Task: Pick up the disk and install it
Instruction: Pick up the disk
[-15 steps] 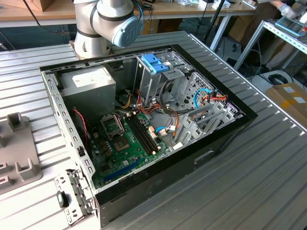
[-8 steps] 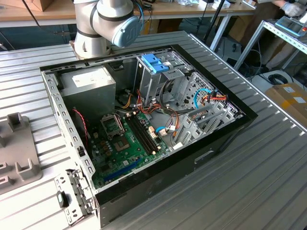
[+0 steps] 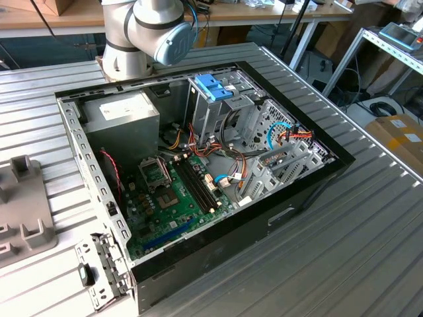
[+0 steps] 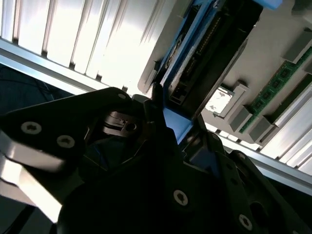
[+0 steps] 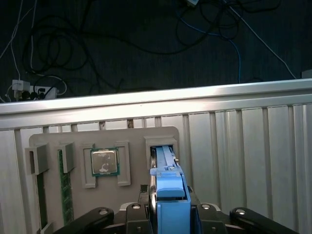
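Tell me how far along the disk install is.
Nothing looks finished yet. In hand: the gripper straddles the disk, which stands on edge in its slot in the grey parts tray beside a processor chip; a firm grip cannot be confirmed. Left: lifting it out and installing it in the open computer case.

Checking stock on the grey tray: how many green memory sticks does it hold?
2 sticks, both on edge in tray slots beside the processor chip: one next to it, one farther out. Others may be hidden.
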{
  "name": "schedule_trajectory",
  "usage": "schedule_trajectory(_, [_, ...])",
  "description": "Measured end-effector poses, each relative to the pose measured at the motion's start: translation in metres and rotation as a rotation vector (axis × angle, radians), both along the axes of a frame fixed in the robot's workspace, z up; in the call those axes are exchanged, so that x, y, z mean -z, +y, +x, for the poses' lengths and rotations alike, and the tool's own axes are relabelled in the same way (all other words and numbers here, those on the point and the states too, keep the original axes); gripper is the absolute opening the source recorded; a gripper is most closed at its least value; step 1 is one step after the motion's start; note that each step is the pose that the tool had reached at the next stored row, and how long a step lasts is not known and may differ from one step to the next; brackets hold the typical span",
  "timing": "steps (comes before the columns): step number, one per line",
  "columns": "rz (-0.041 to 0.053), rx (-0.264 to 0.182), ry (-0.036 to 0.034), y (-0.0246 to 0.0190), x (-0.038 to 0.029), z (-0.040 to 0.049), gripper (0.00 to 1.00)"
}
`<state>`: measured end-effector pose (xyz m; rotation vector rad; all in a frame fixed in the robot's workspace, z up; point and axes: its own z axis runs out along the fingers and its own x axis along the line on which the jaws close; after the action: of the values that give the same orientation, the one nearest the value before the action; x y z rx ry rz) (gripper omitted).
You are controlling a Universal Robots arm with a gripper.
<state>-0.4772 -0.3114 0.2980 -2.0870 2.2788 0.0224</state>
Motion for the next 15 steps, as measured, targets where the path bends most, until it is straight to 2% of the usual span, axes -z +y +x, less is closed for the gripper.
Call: schedule_trajectory(15, [0.0, 0.0, 0.0, 0.0, 0.0002, 0.0, 0.38])
